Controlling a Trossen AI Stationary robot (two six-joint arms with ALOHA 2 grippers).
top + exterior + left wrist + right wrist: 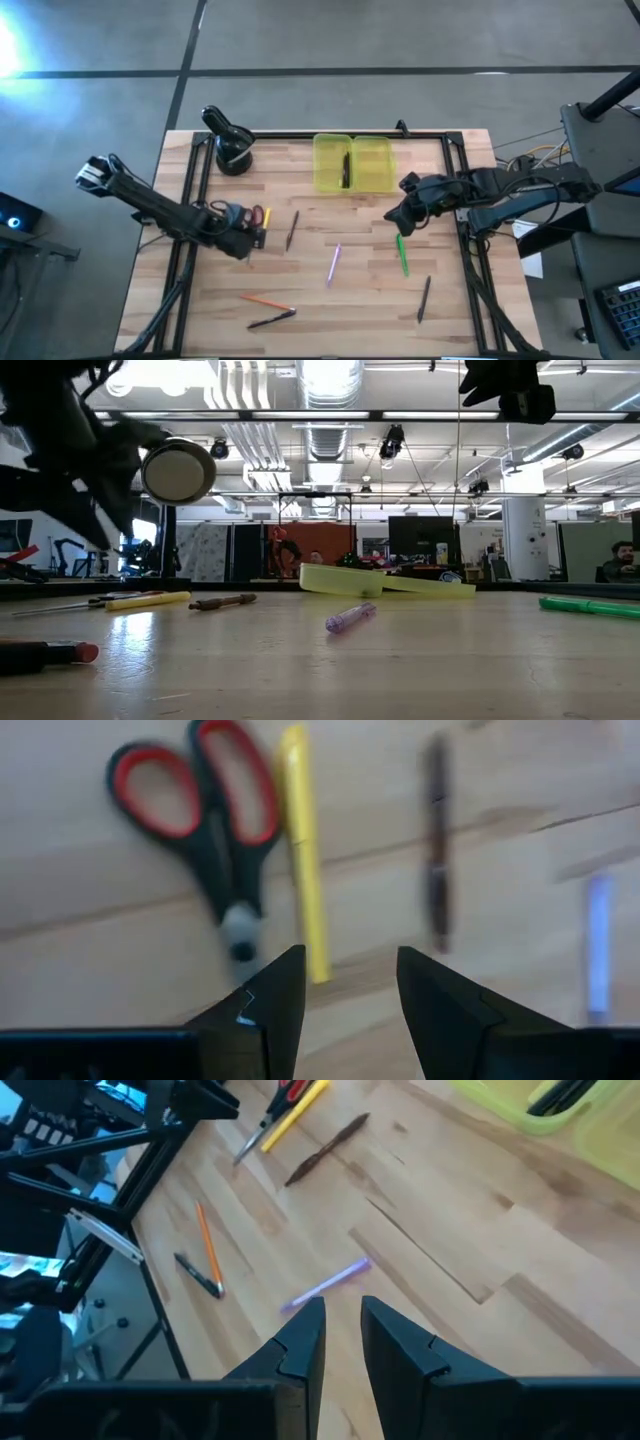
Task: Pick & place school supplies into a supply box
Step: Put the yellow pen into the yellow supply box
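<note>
The supply box, a translucent yellow case, lies open near the table's far edge with a black pen in it. My left gripper is open and hovers just near of the red-handled scissors and a yellow pen; a brown pen lies to their right. My right gripper is raised above the table, with its fingers a narrow gap apart and nothing between them. It is right of the box, over the far end of a green pen. A purple pen lies mid-table.
A black desk lamp stands at the far left, beside the box. An orange pencil and a black pen lie near the near edge, another black pen at the near right. A black frame borders the table.
</note>
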